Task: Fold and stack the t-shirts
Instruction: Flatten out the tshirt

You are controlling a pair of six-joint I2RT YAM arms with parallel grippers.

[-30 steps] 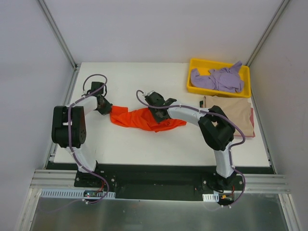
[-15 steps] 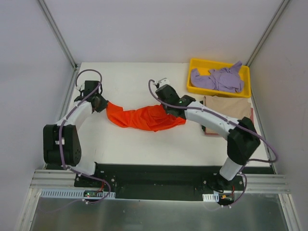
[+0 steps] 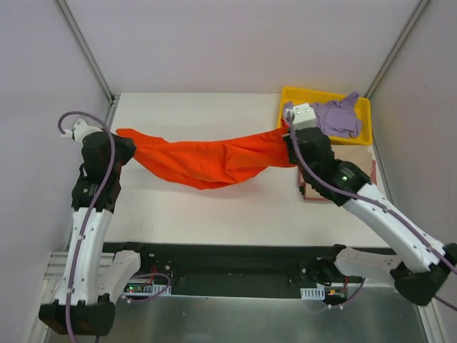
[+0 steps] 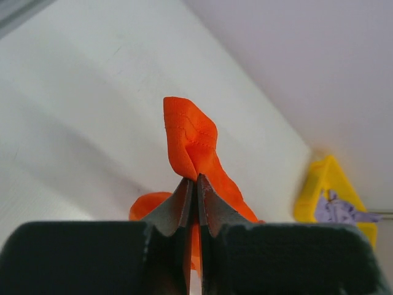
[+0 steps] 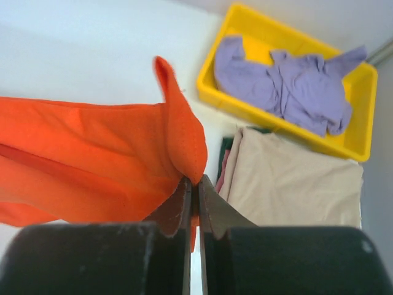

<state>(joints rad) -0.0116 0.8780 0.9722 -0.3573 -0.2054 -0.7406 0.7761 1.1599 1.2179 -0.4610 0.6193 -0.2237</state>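
Two grippers pinch the orange-red t-shirt (image 3: pixel 207 163), the left gripper (image 4: pixel 196 179) one end, the right gripper (image 5: pixel 195 180) the other. It hangs stretched above the table (image 3: pixel 235 214). I think they are spreading it out. Next, lay it down flat and smooth.

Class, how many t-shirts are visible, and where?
3: orange-red t-shirt held between left gripper and right gripper; lavender t-shirt in yellow tray; tan t-shirt beside tray; others possibly hidden beneath.

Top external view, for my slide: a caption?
Left gripper and right gripper hold the orange t-shirt stretched between them.
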